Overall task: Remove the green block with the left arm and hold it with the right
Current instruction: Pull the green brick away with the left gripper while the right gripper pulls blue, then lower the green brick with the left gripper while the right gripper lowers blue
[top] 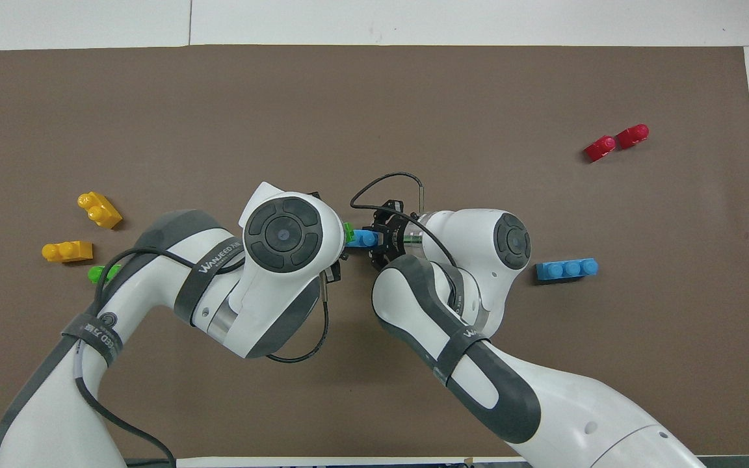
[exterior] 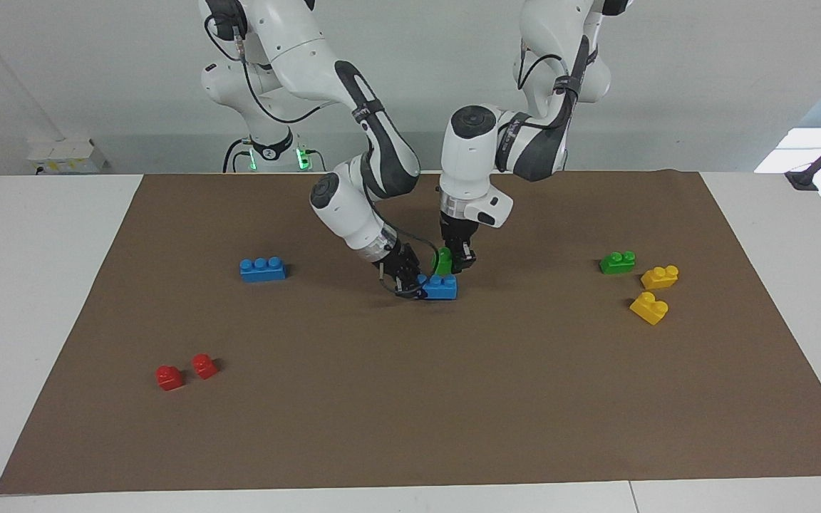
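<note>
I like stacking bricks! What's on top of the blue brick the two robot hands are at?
A green block sits on that blue brick, gripped by the left gripper. The right gripper clamps the blue brick's end, covering part of it.

Facing view: high camera across the tabletop (exterior: pixel 47 285), looking at both robots; arm bases at top of frame, wall above them. Far enough to take in the whole brown mat (exterior: pixel 410 399) with white margins at both sides and the bottom

Overhead view: camera high above the robots' end, aimed steeply down and forward; arms enter from the bottom edge and fill the lower half of frame

Shared: same mat (top: pixel 374 104) and scattered bricks, turned half a turn between views
</note>
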Robot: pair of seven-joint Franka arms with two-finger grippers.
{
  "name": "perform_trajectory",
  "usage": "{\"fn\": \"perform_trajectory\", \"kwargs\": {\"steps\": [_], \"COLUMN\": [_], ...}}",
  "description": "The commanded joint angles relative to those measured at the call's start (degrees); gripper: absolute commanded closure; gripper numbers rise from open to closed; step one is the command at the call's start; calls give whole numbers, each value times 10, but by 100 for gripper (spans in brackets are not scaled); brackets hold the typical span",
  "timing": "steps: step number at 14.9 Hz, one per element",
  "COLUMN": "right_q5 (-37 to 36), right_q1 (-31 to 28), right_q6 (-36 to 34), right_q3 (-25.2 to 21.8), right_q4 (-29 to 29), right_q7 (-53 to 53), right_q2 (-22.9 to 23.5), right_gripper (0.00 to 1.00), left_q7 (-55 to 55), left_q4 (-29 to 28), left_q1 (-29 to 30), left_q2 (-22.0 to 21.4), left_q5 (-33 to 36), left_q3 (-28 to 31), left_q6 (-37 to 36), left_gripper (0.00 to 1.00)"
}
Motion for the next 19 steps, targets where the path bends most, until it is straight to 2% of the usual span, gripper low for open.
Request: {"fn": "perform_trajectory", "kwargs": {"steps": [1, 5, 9, 11, 15, 17, 19], "right_q5": [18, 15, 7, -10, -41, -44, -77], "right_q1": [3, -18, -115, -154, -228, -255, -277], "right_q6": [9, -20, -138, -188, -241, -268, -295], "right_q3": [-1, -3, -4, -6, -6, -6, -6], "right_q4": [0, 9, 31, 42, 43, 43, 47], "right_q7": [-4, -40, -132, -160, -216, -225, -226], "right_q2": [0, -4, -14, -15, -19, -19, -20], "right_gripper": [100, 100, 100, 100, 100, 100, 100], "left_q7": [40, 196, 409, 538, 712, 767, 790], "left_q4": [-10, -16, -30, -56, -120, -126, -126], "left_q1": [22, 93, 184, 227, 276, 293, 297], "left_q2": [-29, -33, -34, -41, -34, -30, -15], "left_q5": [-2, -2, -2, -2, -2, -2, -2], "left_q3": [-2, -1, 0, -1, 0, 0, 1], "left_q6": [-35, -69, -65, -29, 64, 85, 100], "left_gripper": [100, 100, 100, 100, 100, 100, 100]}}
